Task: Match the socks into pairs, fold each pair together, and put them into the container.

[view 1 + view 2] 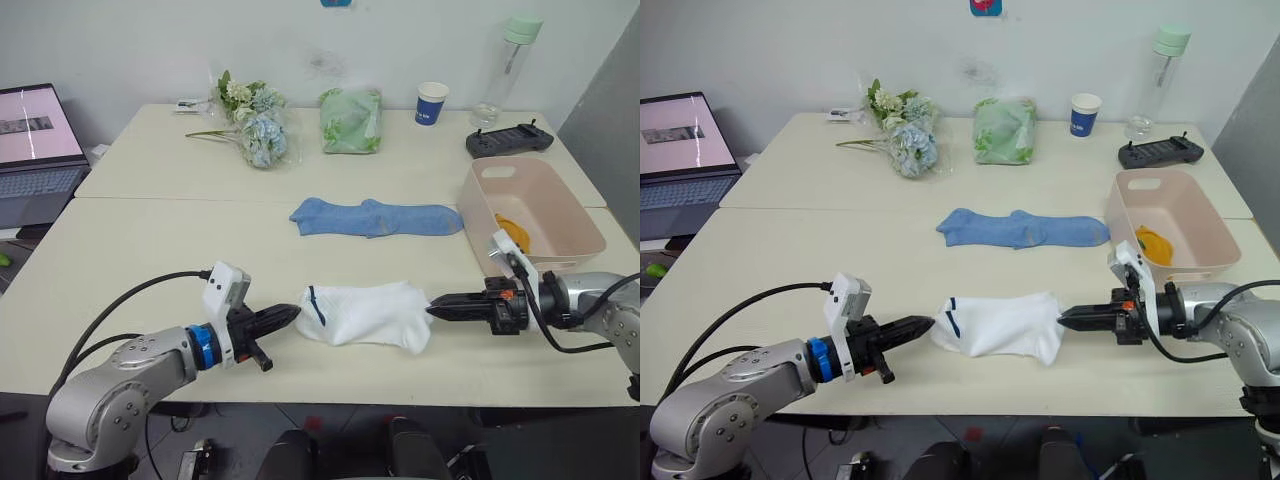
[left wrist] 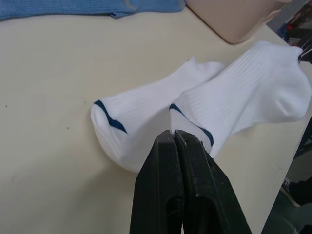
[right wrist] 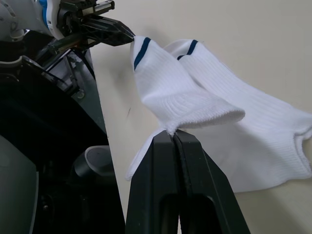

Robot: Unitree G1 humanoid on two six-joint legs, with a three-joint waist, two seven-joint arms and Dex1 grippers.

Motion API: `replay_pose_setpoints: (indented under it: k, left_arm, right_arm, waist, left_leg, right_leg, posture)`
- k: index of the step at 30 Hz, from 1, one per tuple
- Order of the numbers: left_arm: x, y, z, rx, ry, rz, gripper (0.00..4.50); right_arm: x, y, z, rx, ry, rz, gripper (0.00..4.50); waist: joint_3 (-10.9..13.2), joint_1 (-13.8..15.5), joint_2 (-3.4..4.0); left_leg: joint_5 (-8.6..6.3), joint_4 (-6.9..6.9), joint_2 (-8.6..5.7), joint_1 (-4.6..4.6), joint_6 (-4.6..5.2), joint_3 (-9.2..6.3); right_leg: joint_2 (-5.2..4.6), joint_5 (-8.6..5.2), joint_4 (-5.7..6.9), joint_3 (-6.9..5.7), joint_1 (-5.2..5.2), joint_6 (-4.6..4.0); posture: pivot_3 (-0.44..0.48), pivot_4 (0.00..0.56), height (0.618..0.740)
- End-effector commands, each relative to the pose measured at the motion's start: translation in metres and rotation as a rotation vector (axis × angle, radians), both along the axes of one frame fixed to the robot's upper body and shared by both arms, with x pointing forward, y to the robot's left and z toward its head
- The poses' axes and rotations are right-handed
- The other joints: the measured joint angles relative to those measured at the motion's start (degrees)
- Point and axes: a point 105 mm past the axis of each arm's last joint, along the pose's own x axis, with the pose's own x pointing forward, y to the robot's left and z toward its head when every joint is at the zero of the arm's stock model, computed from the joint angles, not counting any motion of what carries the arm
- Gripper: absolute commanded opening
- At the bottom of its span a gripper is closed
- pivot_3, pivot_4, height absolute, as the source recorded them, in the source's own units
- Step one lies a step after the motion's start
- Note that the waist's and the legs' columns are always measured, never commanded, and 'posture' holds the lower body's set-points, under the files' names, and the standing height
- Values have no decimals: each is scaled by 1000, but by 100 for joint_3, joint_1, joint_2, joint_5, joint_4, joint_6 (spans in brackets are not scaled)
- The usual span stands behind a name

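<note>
**Materials and finish**

White socks: ribbed knit cloth, matt. Blue socks: soft knit. Container: smooth pink plastic, slight sheen. Table: smooth matt cream surface. Left gripper fingers: black plastic, semi-gloss.

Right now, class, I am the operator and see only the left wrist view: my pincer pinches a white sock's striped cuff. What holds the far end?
Observer: The right pincer is shut on the opposite end of the white socks.
Operator: Is anything in the container?
Observer: Yes, a mustard-yellow sock lies inside the container.
Operator: And the blue socks?
Observer: The blue socks lie flat on the table, one end reaching nearly to the container.
</note>
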Motion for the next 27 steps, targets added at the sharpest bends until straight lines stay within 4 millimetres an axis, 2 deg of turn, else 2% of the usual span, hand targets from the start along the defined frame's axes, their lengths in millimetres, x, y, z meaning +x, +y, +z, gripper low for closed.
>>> replay_pose_setpoints:
  k: [1, 3, 6, 14, 19, 27]
  left_arm:
    - [6, -2, -3, 43, -25, -3, 26]
    - [14, -1, -9, 85, -38, 6, 26]
    - [23, -2, -2, 72, -75, 6, 26]
    - [35, 3, 5, 97, -116, 26, 26]
    - [42, 0, 5, 97, -131, 24, 26]
    - [52, -1, -4, 122, -130, 36, 26]
  right_arm:
    - [7, 4, 3, 32, -65, -27, 0]
    - [14, 2, -3, 25, -81, -54, 0]
    - [18, 2, -6, 15, -87, -51, 0]
    - [27, 0, -12, 1, -111, -54, 0]
    - [31, 0, -15, -5, -135, -59, 0]
    - [38, -2, -23, -49, -173, -71, 0]
  waist:
    - [-1, 1, -1]
    - [-1, 0, 0]
    - [0, 10, -1]
    - [0, -9, 0]
    - [0, -8, 0]
    - [0, -25, 0]
  left_leg:
    - [0, 0, 0, 0, 0, 0]
    - [0, 0, -1, 2, 0, 3]
    - [0, 0, -3, 0, 0, 3]
    - [0, -1, 0, 0, -1, 2]
    - [0, -1, -1, -1, -2, 1]
    - [0, -1, -1, -1, -2, -1]
  right_leg:
    - [0, 0, 0, 0, 0, 0]
    - [0, 0, 0, 2, 2, 0]
    - [0, 0, 0, 1, 1, 0]
    - [0, 0, 0, 2, -2, 0]
    - [0, 0, -3, 2, -2, 0]
    - [0, 0, -1, 1, -2, 0]
  posture:
    - [0, 150, 740]
    - [0, 150, 740]
    - [0, 150, 740]
    - [0, 150, 740]
    - [0, 150, 740]
    - [0, 150, 740]
